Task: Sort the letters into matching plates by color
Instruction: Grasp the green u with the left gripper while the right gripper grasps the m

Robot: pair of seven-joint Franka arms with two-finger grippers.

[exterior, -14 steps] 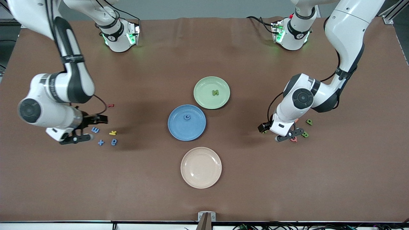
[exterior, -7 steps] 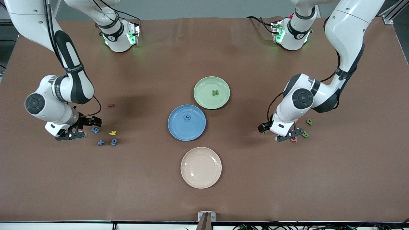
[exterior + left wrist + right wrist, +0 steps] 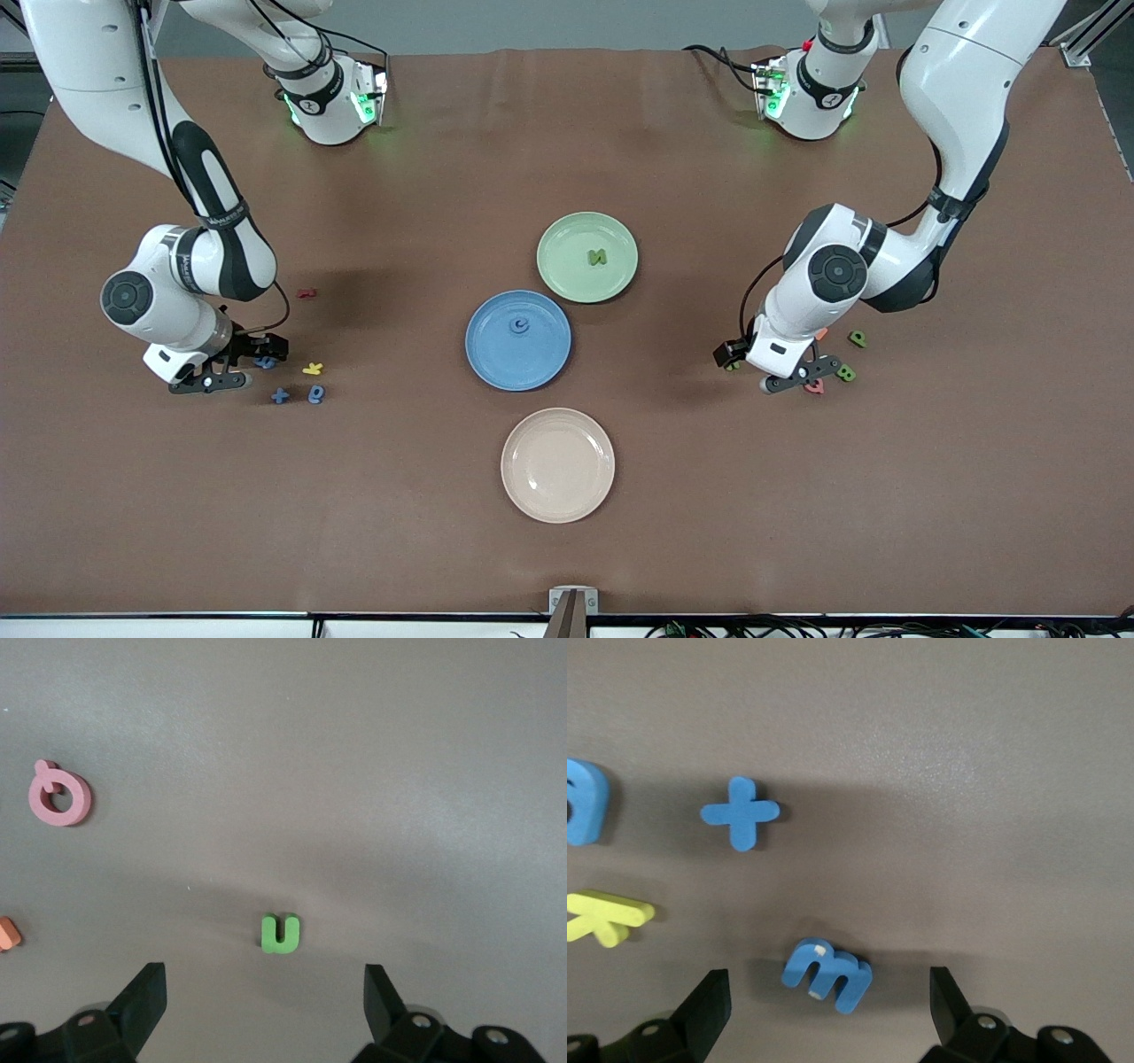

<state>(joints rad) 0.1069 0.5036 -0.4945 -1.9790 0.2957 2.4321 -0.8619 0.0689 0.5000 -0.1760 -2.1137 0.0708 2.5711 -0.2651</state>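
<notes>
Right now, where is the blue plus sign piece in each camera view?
Front view: blue plus on the table toward the right arm's end, nearer the camera than the yellow letter.
Right wrist view: blue plus, beside the yellow letter.
Left wrist view: not in it.
Shared landmark: the yellow letter.

Brown table (image 3: pixel 567 549) — three plates mid-frame: green plate (image 3: pixel 567 270), blue plate (image 3: pixel 496 363), cream plate (image 3: pixel 558 496); small letters scattered either end.

Even overhead light, soft shadows, sharp focus throughout.
</notes>
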